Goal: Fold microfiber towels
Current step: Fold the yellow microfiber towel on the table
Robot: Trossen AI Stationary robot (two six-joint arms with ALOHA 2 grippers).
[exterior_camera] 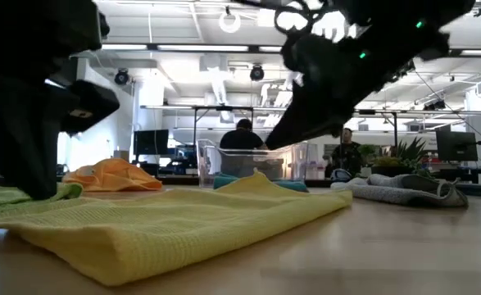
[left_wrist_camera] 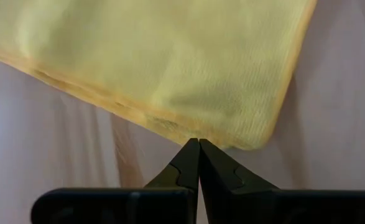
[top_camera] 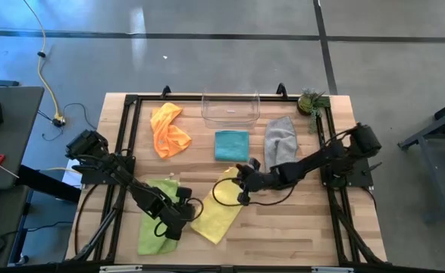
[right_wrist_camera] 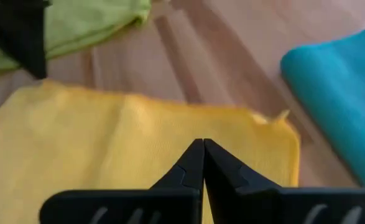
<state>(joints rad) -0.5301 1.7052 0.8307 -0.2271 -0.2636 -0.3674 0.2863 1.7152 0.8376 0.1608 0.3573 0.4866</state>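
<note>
The microfiber towels lie spread over the wooden tabletop (top_camera: 298,227), five in all. Farthest left in the high view, the lime green towel (top_camera: 152,227) sits near the front edge, partly under the left arm. The left end effector (top_camera: 183,208) hovers between it and the yellow towel (top_camera: 218,208), its fingers pressed together with nothing between them; its wrist view shows the closed tips just short of a corner of the yellow towel. Behind these, toward the back left, the orange towel (top_camera: 169,130) lies crumpled. The yellow towel stretches diagonally across the middle front, flat with soft ridges. At the back centre stands a clear plastic bin (top_camera: 230,108), and just in front of it lies the teal towel (top_camera: 231,145), a neat square. The right end effector (top_camera: 244,176) hangs over the far end of the yellow towel, close to the teal one, fingers shut and empty. To the right, the grey towel (top_camera: 280,139) lies rumpled beside the bin. A small potted plant (top_camera: 311,101) stands at the back right corner. In the low view, people (exterior_camera: 243,141) show in the room beyond.
</note>
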